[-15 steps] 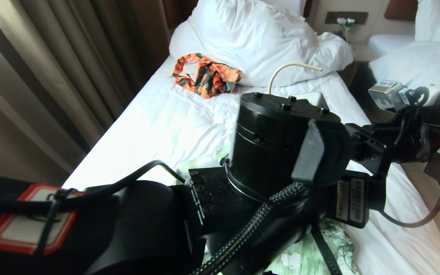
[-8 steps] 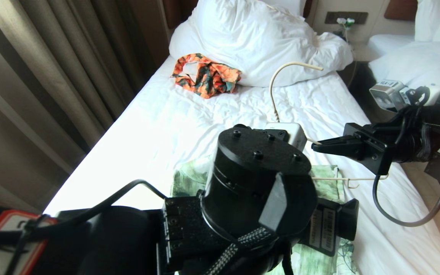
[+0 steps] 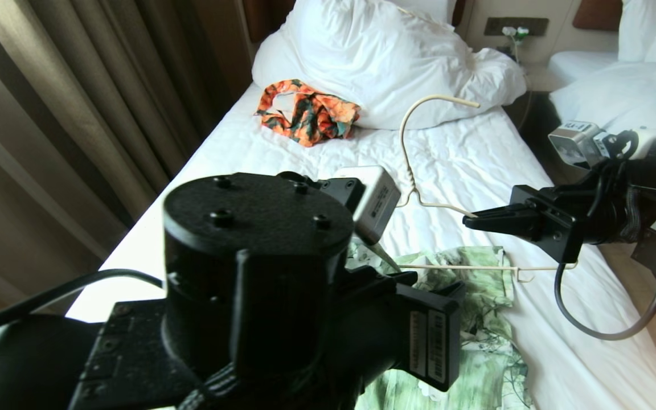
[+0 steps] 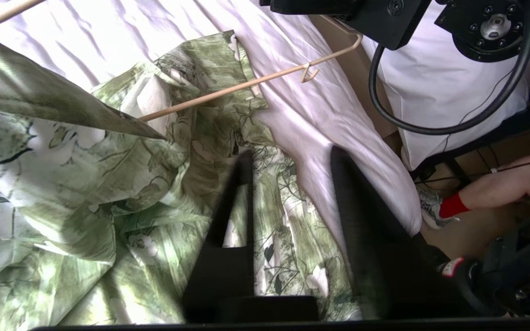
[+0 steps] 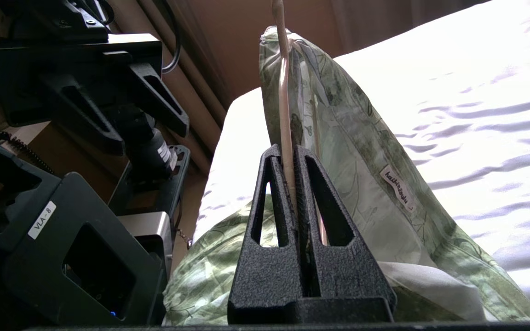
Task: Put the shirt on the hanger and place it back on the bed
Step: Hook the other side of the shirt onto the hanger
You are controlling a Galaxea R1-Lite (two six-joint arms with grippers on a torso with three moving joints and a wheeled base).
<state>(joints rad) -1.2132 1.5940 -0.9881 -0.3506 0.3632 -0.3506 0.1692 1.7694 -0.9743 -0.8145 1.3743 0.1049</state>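
The light green printed shirt [image 3: 479,310] lies crumpled on the bed [image 3: 248,171] near its side edge. My right gripper [image 3: 469,220] is shut on the cream wire hanger [image 3: 405,136], holding it up over the sheet. In the right wrist view the wire [image 5: 284,92] runs between the closed fingers [image 5: 272,184], and shirt fabric [image 5: 352,151] drapes over its far end. In the left wrist view one end of the hanger bar [image 4: 228,89] disappears into a lifted fold of the shirt [image 4: 85,184]. My left gripper [image 4: 292,156] hovers over the shirt's edge, fingers apart and blurred.
A big white pillow [image 3: 385,57] and an orange floral garment [image 3: 305,117] lie at the head of the bed. Curtains [image 3: 77,114] hang along the left. A second white bed [image 3: 618,85] stands on the right. A person's leg in a red sock [image 4: 451,205] shows beside the bed.
My left arm has swung leftward in the head view, uncovering the hanger bar and the shirt. The right gripper has stayed put with the hanger.
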